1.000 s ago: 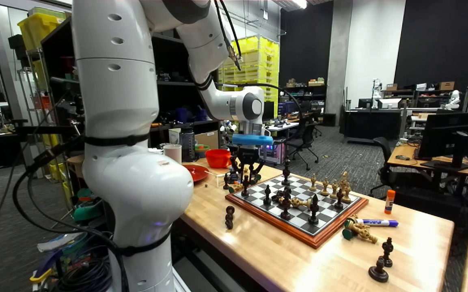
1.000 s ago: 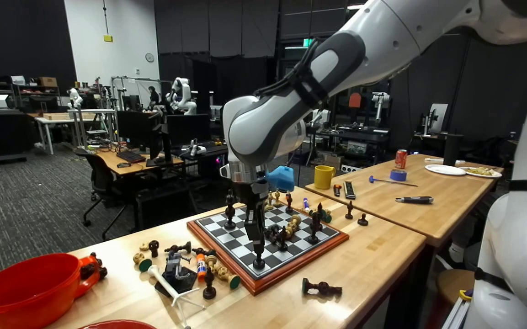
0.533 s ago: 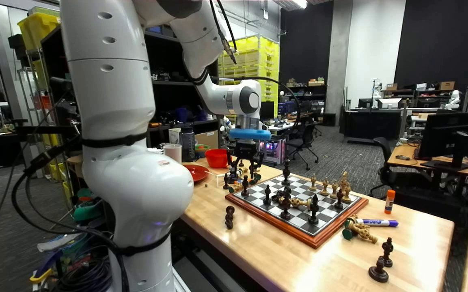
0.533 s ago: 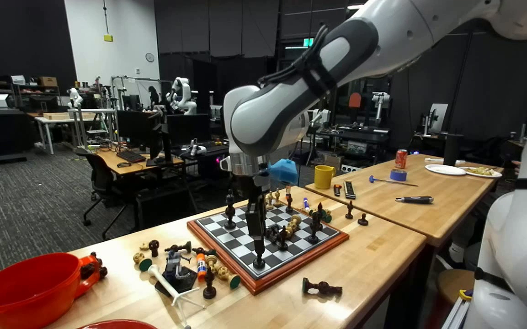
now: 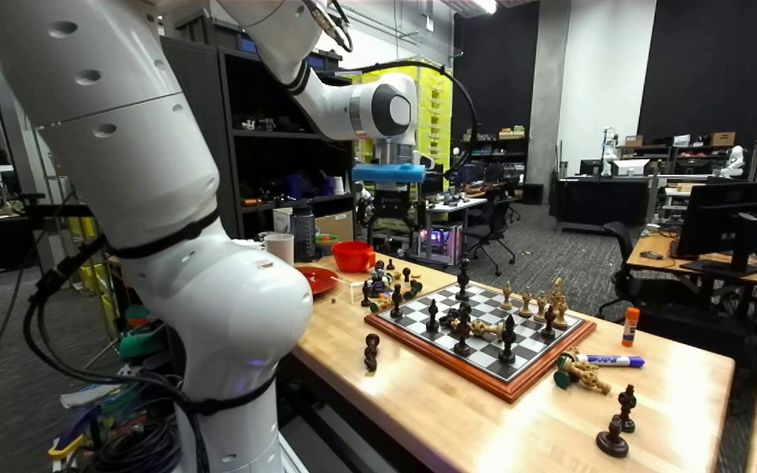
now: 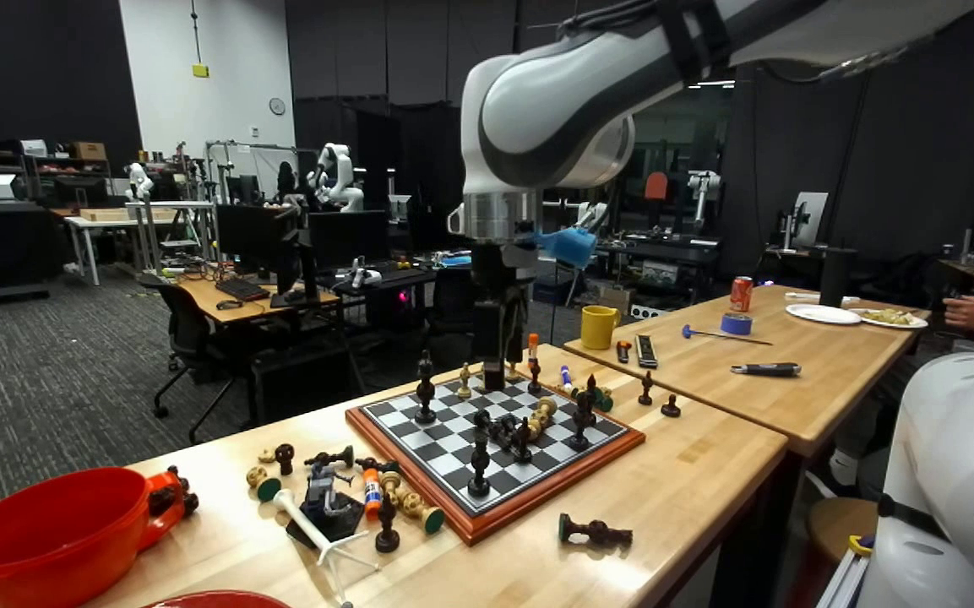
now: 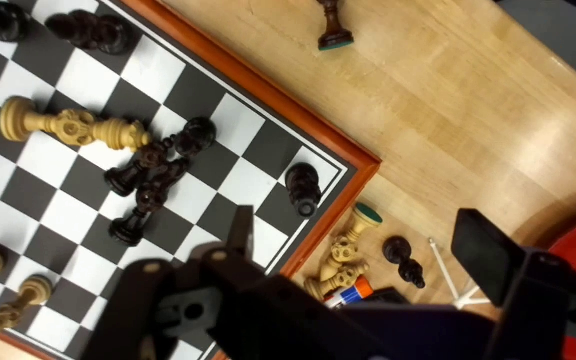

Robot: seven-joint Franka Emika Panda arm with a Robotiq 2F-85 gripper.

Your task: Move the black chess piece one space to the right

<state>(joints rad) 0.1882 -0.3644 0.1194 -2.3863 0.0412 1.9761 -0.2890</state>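
Several dark pieces (image 7: 149,196) lie or stand on the board (image 7: 248,184), so which is meant is a guess; the likeliest black chess piece (image 7: 301,186) stands upright by the corner, right of centre in the wrist view and at lower middle in an exterior view. The pincer (image 7: 360,235) has its fingers (image 7: 242,232) spread wide, gripping nothing, and hangs well apart from it.

The piece is probably light and stiff, its gloss a little slippery, its thin neck the part likeliest to snap. A fallen piece (image 7: 334,25) on the bench (image 7: 417,90), at the top of the wrist view, shows a green underside, perhaps felt; a similar foot would slide under a nudge. Best to take hold low, around the stem above the foot, 1 finger on each side, with modest force; pinching the head could tip it.
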